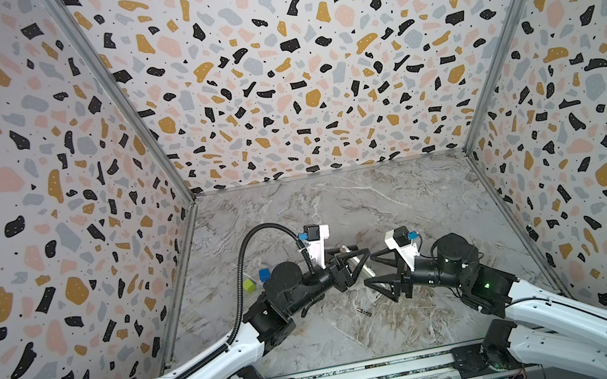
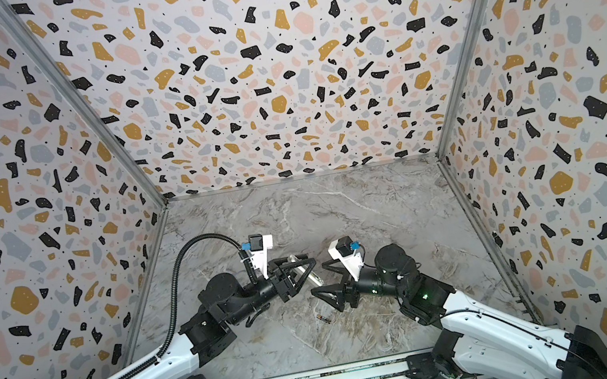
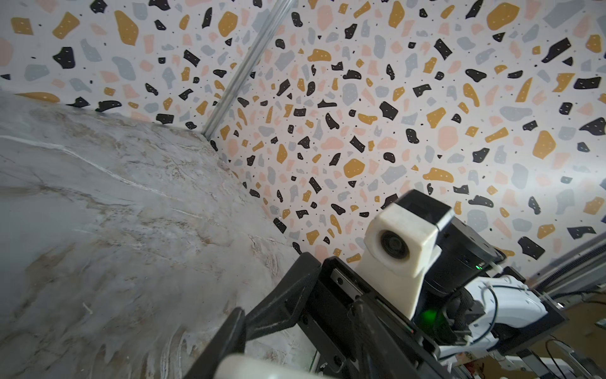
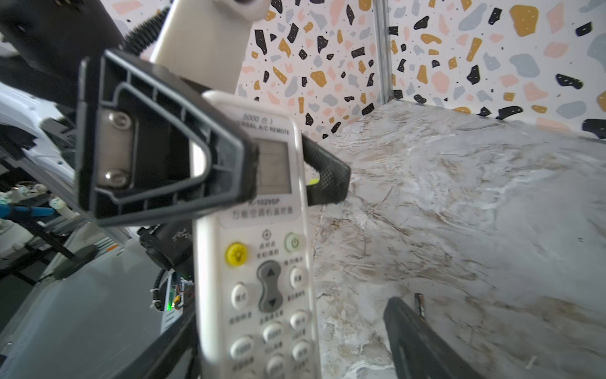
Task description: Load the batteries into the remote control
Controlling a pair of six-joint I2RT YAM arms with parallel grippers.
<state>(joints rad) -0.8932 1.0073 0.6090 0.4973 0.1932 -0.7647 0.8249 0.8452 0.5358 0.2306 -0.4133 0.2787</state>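
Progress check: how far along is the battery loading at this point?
Done: the left gripper holds the remote control, its button side showing in the right wrist view. In hand: nothing more; the right gripper is open, empty. Left: one battery lies on the table; no second one shows, and the recess side is hidden, so none is confirmed loaded.

Back half of the desk [image 1: 337,201] is wide open. Mid-desk is jammed: left hand [image 1: 359,263] and right hand [image 1: 368,267] nearly tip to tip, remote control [image 4: 255,295] raised between them. A battery [image 1: 364,312] lies just in front; blue cube [image 1: 264,274] and green cube [image 1: 249,285] sit beside the left arm.
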